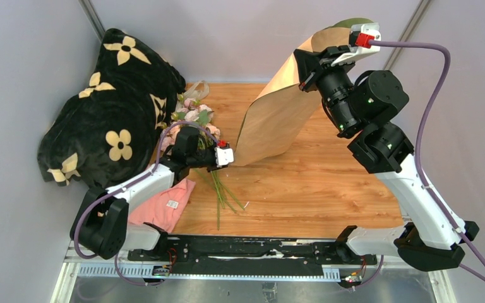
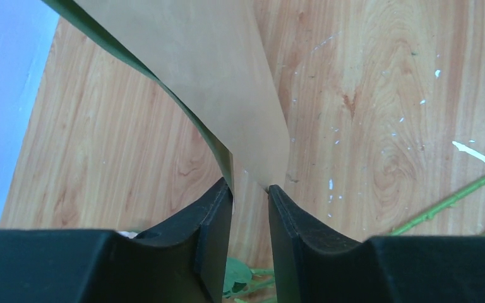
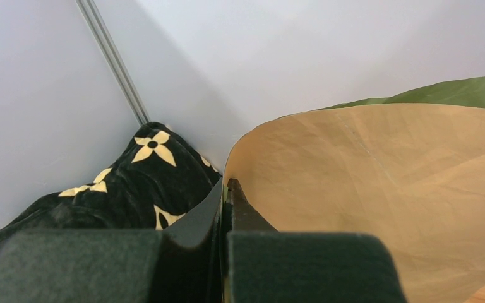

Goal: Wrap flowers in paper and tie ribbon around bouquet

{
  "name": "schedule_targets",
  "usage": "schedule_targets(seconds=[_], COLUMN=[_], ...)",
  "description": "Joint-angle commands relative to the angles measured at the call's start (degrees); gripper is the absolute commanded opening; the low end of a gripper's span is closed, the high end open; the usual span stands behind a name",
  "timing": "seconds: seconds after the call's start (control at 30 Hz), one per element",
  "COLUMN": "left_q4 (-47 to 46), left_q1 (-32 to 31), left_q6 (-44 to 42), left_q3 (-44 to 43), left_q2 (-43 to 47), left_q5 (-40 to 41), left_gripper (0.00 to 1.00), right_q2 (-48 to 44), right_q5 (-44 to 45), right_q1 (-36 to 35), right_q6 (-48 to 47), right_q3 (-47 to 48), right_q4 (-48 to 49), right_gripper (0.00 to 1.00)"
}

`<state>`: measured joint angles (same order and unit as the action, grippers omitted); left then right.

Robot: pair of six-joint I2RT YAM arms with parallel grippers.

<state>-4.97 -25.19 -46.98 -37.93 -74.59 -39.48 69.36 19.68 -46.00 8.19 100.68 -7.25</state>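
The right tool (image 3: 227,189) was clamped shut on the top edge of the paper (image 1: 276,113), and the sheet hung below it. The left tool (image 2: 249,189) stood partly open, with the sheet's bottom corner between its jaws. The flowers (image 1: 192,117) lay on the worktop (image 1: 303,189) beneath the left tool, their blooms just beyond it.

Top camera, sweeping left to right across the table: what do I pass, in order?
black blanket → pink cloth → left gripper → paper. The flowers are left out, since they overlap both the blanket and the left gripper.
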Motion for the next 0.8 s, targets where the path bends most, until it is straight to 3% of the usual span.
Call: schedule_targets(seconds=[0.0,0.2,0.37,0.77], left_q4=[-1.7,-0.8,9.2,1.0], left_q1=[-0.2,0.0,0.8,-2.0], left_q6=[-1.5,-5.0,-8.8,1.6], left_q3=[-2.4,-3.6,-7.9,-5.1], left_q2=[-2.1,-2.4,-2.7,-3.2], left_q5=[1.2,3.1,1.1,0.4], left_gripper=[0.36,0.36,0.38,0.42], right_q2=[-0.7,-0.3,-0.4,-1.0], right_q5=[1.0,1.2,1.5,1.6], right_q1=[-0.3,-0.3,-0.3,-0.2], right_q6=[-1.2,-1.9,-2.4,-2.6], right_q3=[2.0,3.4,3.1,2.6], right_q4=[0.4,-0.8,-1.0,-0.7], right_gripper=[0.0,0.0,0.0,0.0])
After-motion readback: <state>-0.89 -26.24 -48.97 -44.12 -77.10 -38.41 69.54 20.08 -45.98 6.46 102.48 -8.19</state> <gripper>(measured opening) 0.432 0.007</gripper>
